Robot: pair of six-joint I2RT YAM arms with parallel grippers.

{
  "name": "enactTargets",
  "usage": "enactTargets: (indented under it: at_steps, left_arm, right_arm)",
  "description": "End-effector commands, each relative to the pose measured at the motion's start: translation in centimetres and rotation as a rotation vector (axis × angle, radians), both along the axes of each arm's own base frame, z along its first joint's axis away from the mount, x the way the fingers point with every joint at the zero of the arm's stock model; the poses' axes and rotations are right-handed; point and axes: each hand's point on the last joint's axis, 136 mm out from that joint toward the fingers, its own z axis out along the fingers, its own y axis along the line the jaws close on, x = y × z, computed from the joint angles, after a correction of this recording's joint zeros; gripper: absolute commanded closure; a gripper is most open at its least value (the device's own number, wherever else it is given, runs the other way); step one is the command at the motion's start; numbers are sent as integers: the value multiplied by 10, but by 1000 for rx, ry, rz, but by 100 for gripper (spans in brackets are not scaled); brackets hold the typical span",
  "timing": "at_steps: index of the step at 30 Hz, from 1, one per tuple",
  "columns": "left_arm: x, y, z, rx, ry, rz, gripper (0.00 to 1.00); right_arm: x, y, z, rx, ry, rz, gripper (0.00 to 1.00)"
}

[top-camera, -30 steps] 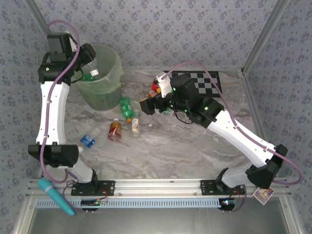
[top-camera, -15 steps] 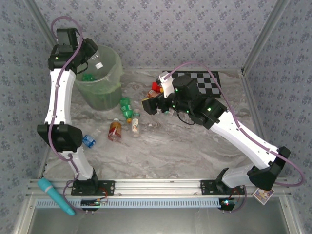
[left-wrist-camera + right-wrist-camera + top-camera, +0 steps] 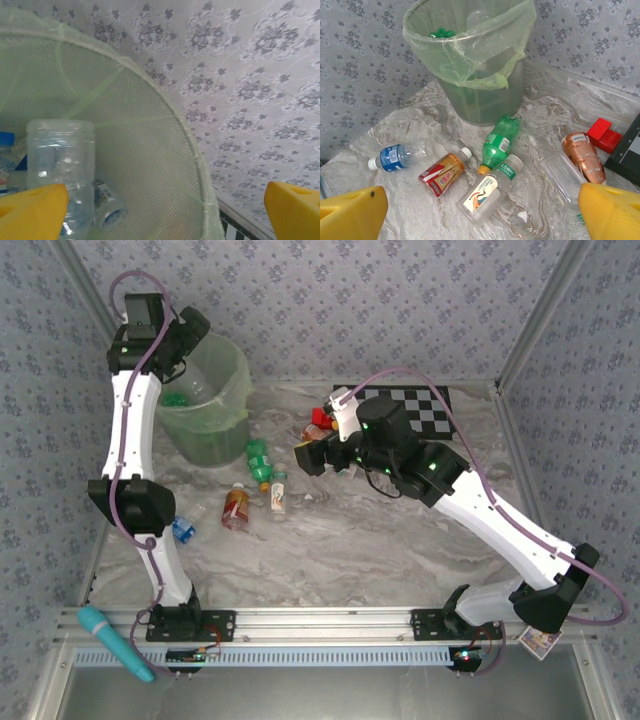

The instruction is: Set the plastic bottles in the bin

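The left claw (image 3: 186, 344) has sprung wide over the bin (image 3: 215, 430). The clear bottle (image 3: 60, 160) it gripped a moment ago is now loose inside the bin. The right claw (image 3: 306, 457) hangs wide above the green bottle (image 3: 498, 142) and others lying on the marbled surface (image 3: 410, 115).

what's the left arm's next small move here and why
Probably lift the left gripper away from the bin and swing toward the blue-labelled bottle on the table: its jaws stand open and the clear bottle is inside the bin.
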Motion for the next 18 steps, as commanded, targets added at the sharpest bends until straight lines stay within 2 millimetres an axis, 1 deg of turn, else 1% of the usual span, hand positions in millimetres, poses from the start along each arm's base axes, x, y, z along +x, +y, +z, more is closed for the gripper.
enactTargets:
  at_steps: [1,10,15,18]
  left_arm:
    - [-16,7,26,27,-39,8,0]
    - [-41,8,43,67,-45,-10,0]
    - [-62,10,44,91,-39,-14,0]
    - [-77,14,39,98,-30,-9,0]
  right_arm:
    - [-4,-4,5,-1,-19,2,0]
    - [-7,-1,6,16,-13,21,0]
    - [-10,2,7,26,-15,34,0]
    - [-12,5,7,31,-16,44,0]
